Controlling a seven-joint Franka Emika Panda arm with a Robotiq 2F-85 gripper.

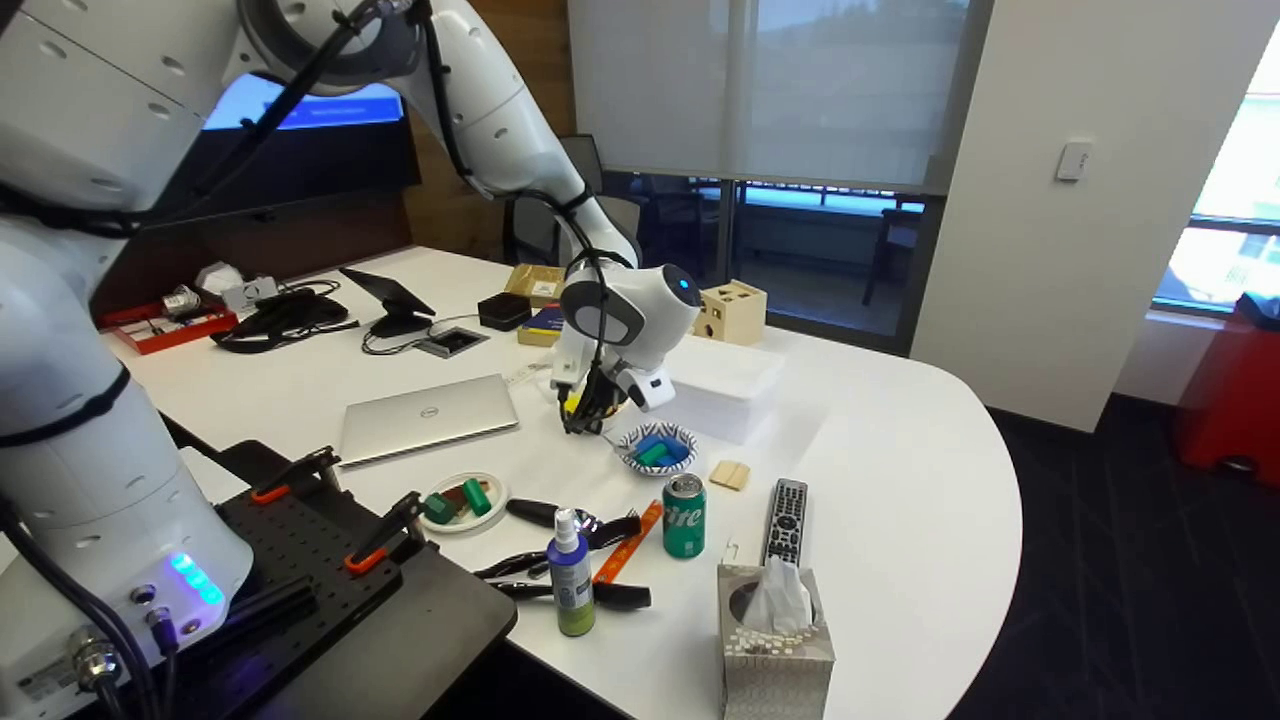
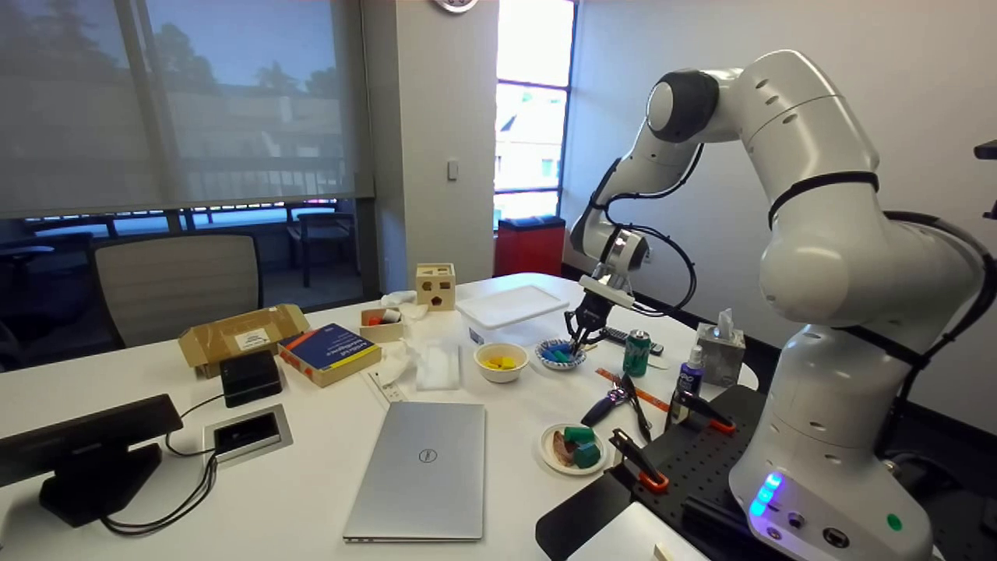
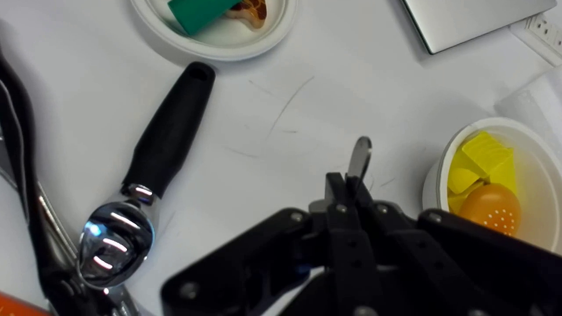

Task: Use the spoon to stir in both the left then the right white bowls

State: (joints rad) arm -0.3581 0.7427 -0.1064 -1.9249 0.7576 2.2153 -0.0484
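Observation:
The white bowl with yellow pieces (image 2: 501, 372) stands left of the bowl with blue and green pieces (image 2: 562, 365), which has a dark pattern round its rim. The patterned bowl also shows in an exterior view (image 1: 660, 472); there the arm mostly hides the yellow one. In the wrist view the yellow bowl (image 3: 439, 175) is at the right, with an orange piece inside. My gripper (image 3: 347, 180) is shut on the metal spoon (image 3: 361, 157), whose end sticks out past the fingertips. In an exterior view the gripper (image 1: 590, 425) is beside the patterned bowl and the spoon (image 1: 614, 443) reaches its rim.
A lidded plastic box (image 2: 514, 315) stands behind the bowls. A green can (image 1: 684, 515), a spray bottle (image 1: 571, 575) and a black-handled scoop (image 3: 167, 131) are nearby. A plate with green pieces (image 2: 572, 463) and a laptop (image 2: 420, 467) lie on the near side.

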